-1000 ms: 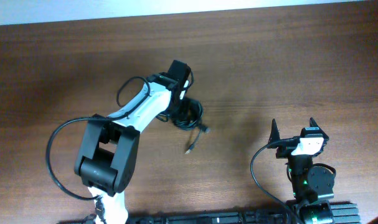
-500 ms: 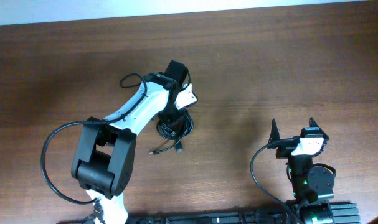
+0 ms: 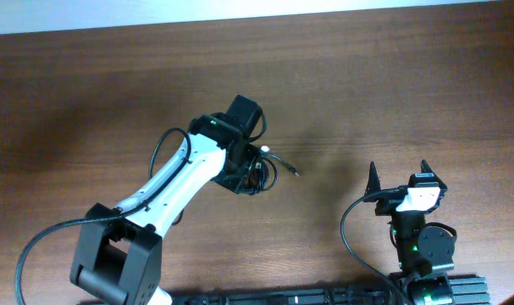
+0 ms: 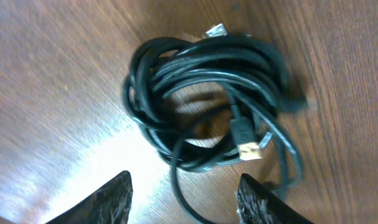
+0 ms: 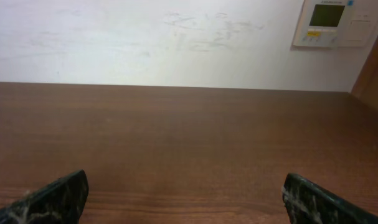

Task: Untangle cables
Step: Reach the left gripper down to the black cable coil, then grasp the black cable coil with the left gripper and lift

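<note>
Cables: the black cables [image 3: 258, 175] are lying in one loose coil on the table [image 3: 409, 85], just left of the middle of the overhead frame; in the left wrist view the coil [image 4: 207, 106] is filling the centre and upper half.
Plug ends: a gold-tipped plug [image 4: 250, 149] is resting on the coil's lower right side, a pale one [image 4: 215, 29] is poking out at its top edge, and overhead one thin end [image 3: 290, 169] is sticking out to the right.
Left gripper: the left gripper [image 4: 185, 199] is hovering right over the coil with its fingers [image 4: 114, 198] standing apart; one strand is running down between them, not pinched.
Right gripper: the right gripper [image 3: 400, 174] is sitting at the lower right of the overhead frame, well apart from the coil, its jaws spread wide and holding nothing; its own camera [image 5: 185, 193] is showing bare tabletop and a white wall ahead.
Background: a wall panel [image 5: 329, 22] is hanging at the upper right of the right wrist view.
</note>
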`<state>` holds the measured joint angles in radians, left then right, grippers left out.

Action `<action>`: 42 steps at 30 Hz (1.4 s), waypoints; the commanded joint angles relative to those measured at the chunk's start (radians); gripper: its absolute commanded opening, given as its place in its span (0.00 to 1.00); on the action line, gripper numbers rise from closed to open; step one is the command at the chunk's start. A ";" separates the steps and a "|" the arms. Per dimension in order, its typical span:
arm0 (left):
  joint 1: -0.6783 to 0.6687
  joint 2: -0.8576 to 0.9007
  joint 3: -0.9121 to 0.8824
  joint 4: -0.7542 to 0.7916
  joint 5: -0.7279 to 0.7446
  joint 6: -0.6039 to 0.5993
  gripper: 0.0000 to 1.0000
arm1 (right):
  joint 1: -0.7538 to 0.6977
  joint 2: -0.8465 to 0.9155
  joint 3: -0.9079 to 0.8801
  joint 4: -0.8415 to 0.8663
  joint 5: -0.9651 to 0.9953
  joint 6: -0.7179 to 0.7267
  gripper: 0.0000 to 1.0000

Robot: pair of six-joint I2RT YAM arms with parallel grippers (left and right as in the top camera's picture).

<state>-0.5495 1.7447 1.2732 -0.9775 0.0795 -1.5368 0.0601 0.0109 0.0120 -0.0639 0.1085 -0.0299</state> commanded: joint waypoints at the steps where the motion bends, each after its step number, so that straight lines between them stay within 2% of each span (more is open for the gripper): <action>1: -0.031 -0.010 -0.010 -0.004 0.002 0.013 0.80 | 0.005 -0.003 -0.006 -0.005 0.016 0.000 0.98; 2: -0.025 -0.010 -0.008 0.004 -0.040 0.193 0.82 | 0.005 -0.003 -0.006 -0.005 0.016 0.000 0.99; 4: 0.016 -0.010 0.026 0.073 -0.184 0.846 0.80 | 0.005 -0.003 -0.006 -0.005 0.016 0.000 0.99; 5: 0.046 -0.010 0.042 0.099 -0.244 1.198 0.64 | 0.005 -0.003 -0.006 -0.005 0.016 0.000 0.99; 6: 0.063 -0.010 0.041 0.098 -0.287 1.369 0.60 | 0.005 -0.003 -0.006 -0.005 0.016 0.000 0.98; 8: 0.101 -0.010 0.038 0.097 -0.274 1.411 0.57 | 0.005 -0.003 -0.006 -0.005 0.016 0.000 0.99; 9: 0.113 -0.010 0.036 0.098 -0.215 1.412 0.48 | 0.005 -0.003 -0.006 -0.005 0.016 0.000 0.99; 10: 0.114 -0.010 0.036 0.098 -0.116 1.483 0.46 | 0.005 -0.003 -0.006 -0.005 0.016 0.000 0.99; 11: 0.114 -0.010 0.029 0.098 -0.024 1.577 0.52 | 0.005 -0.003 -0.006 -0.005 0.016 0.000 0.99; 12: 0.114 -0.010 0.011 0.099 -0.016 1.587 0.55 | 0.005 -0.003 -0.006 -0.005 0.016 0.000 0.99; 13: 0.114 -0.010 -0.011 0.108 -0.015 1.587 0.50 | 0.005 -0.003 -0.006 -0.005 0.016 0.000 0.99; 18: 0.114 -0.010 -0.137 0.237 -0.015 1.587 0.44 | 0.005 -0.003 -0.006 -0.005 0.016 0.000 0.98; 19: 0.114 -0.010 -0.162 0.265 -0.015 1.587 0.40 | 0.005 -0.003 -0.006 -0.005 0.016 0.000 0.98; 21: 0.114 -0.010 -0.193 0.293 -0.015 1.587 0.37 | 0.005 -0.003 -0.006 -0.005 0.016 0.000 0.99; 28: 0.114 0.023 -0.196 0.349 -0.015 1.586 0.24 | 0.005 -0.003 -0.006 -0.005 0.016 0.000 0.99; 31: 0.114 0.087 -0.196 0.349 -0.016 1.575 0.15 | 0.005 -0.003 -0.006 -0.005 0.016 0.000 0.98; 34: 0.113 0.159 -0.196 0.349 -0.013 1.574 0.11 | 0.005 -0.003 -0.006 -0.005 0.016 0.000 0.98; 37: 0.113 0.170 -0.196 0.349 0.011 1.571 0.20 | 0.005 -0.003 -0.006 -0.005 0.016 0.000 0.99; 39: 0.113 0.169 -0.191 0.345 0.011 1.559 0.22 | 0.005 -0.003 -0.006 -0.005 0.016 0.000 0.99; 40: 0.114 0.168 -0.163 0.314 0.011 1.559 0.29 | 0.005 -0.003 -0.006 -0.005 0.016 0.000 0.99; 42: 0.114 0.166 -0.088 0.234 0.011 1.559 0.33 | 0.005 -0.003 -0.006 -0.005 0.016 0.000 0.99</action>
<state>-0.4339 1.8606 1.1309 -0.6594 0.0792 0.0273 0.0601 0.0120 0.0120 -0.0639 0.1085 -0.0296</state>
